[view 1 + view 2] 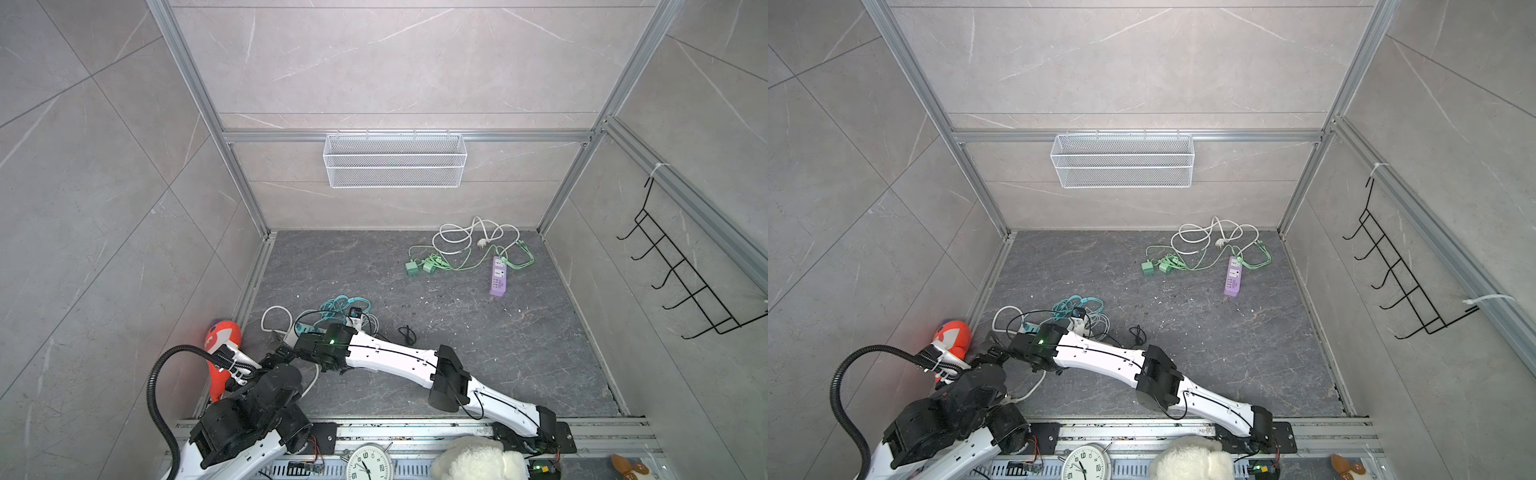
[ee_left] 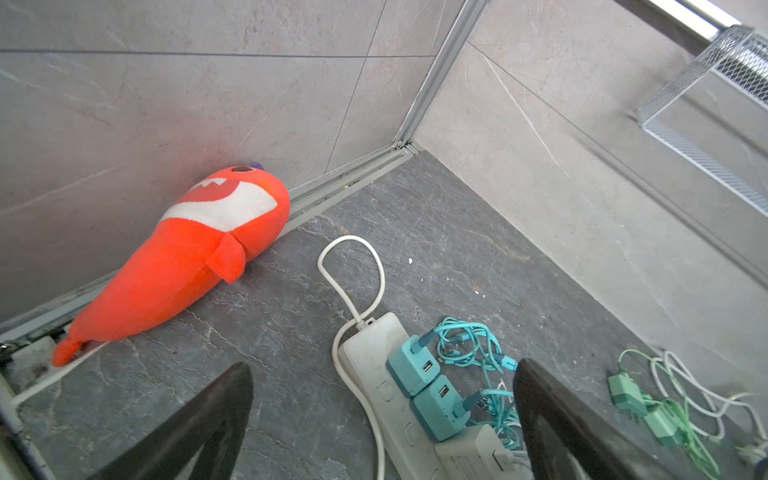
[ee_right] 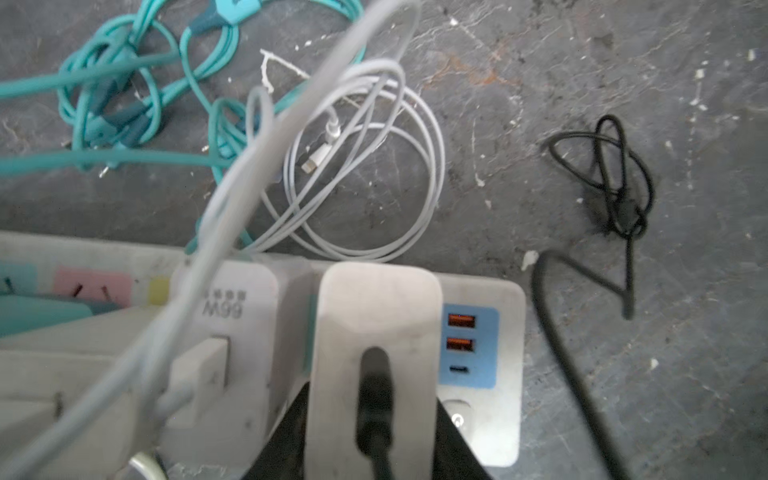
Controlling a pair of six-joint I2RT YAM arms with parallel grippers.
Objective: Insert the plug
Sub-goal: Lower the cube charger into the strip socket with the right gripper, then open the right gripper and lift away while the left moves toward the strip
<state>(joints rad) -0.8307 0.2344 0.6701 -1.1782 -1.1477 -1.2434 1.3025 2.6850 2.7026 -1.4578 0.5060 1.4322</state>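
Left of the white power strip, an orange plush fish lies along the wall's foot, leaving a narrow lane of bare floor. The left gripper hangs near the strip's cord end, jaws spread wide, gripping nothing. On the strip, two teal chargers sit side by side. The white plug stands by the strip's USB end. The right gripper flanks it closely; whether it presses the plug cannot be told. Right of the strip lies a tangled black cable, then open floor. The plug's prongs are hidden, and in both top views the right wrist covers it.
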